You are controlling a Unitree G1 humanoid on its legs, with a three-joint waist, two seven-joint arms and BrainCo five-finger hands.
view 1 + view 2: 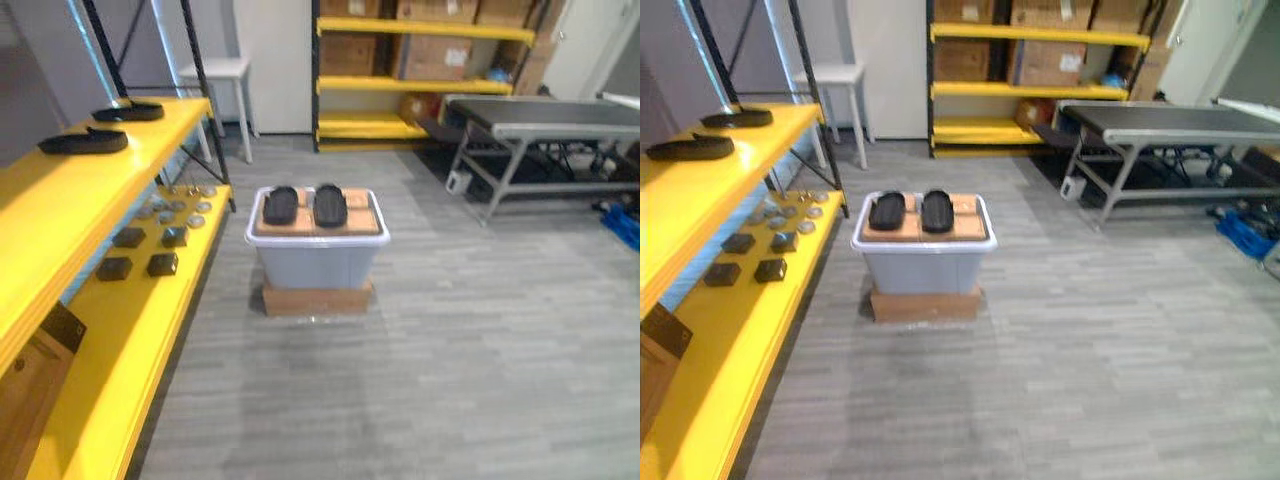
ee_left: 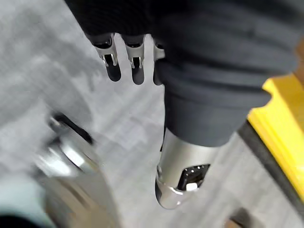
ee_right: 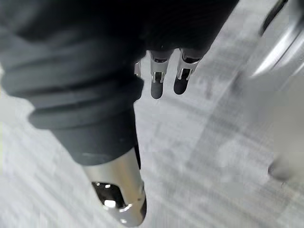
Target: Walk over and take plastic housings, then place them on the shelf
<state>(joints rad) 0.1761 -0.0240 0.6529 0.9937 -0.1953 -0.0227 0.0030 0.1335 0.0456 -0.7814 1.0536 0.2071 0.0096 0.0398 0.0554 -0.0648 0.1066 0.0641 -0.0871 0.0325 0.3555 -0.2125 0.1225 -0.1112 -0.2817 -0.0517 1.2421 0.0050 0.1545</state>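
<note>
Both hands hang over the grey floor [image 2: 47,57]: the left hand [image 2: 137,71] and the right hand [image 3: 157,83] have straight, relaxed fingers and hold nothing. Close on the robot's left runs a yellow shelf [image 1: 60,215], with small dark blocks [image 1: 162,264] on its lower level and two black plastic housings [image 1: 84,141] on its upper level. Farther ahead, two more housings [image 1: 329,204] lie side by side on a cardboard-topped grey bin [image 1: 316,262], which stands on a cardboard box [image 1: 316,299]. Beyond stand a rack of cartons [image 1: 432,52] and a conveyor table [image 1: 545,114].
</note>
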